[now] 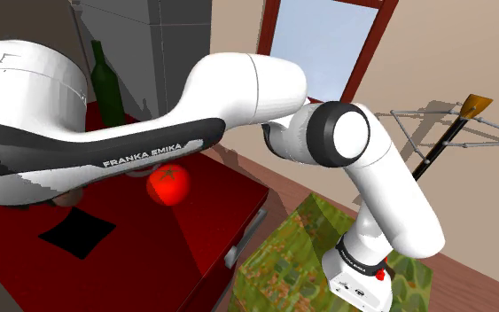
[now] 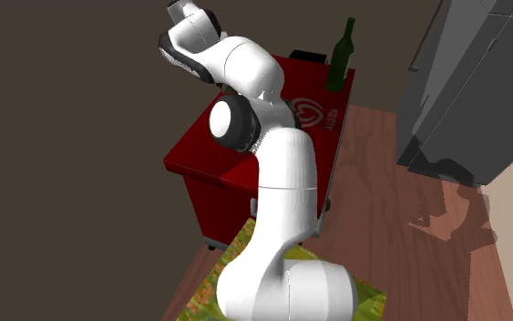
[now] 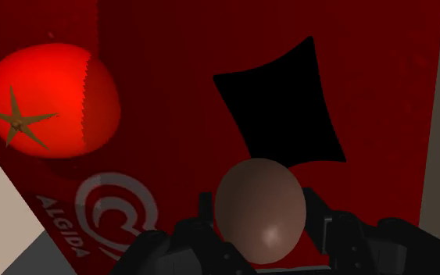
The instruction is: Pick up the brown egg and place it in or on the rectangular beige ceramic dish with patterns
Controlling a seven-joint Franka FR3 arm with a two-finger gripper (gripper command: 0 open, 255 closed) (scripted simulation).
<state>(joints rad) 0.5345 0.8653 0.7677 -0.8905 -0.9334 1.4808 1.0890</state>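
Observation:
A brown egg [image 3: 259, 209] sits clasped between the two black fingers of my gripper [image 3: 259, 220], which is shut on it. It rests on the red tabletop [image 3: 163, 47]. Just beyond the egg a flat black four-cornered shape [image 3: 284, 105] lies on the red top; in the shoulder view this black shape [image 1: 77, 232] is near the table's front, below my forearm. No beige or pattern shows on it. The forearm hides the hand in the shoulder view.
A red tomato [image 3: 50, 101] rests on the table beside the black shape, and shows as the tomato [image 1: 168, 184] under my arm. A dark green bottle [image 1: 105, 84] stands at the table's back. A grey cabinet [image 2: 464, 82] stands off to the side.

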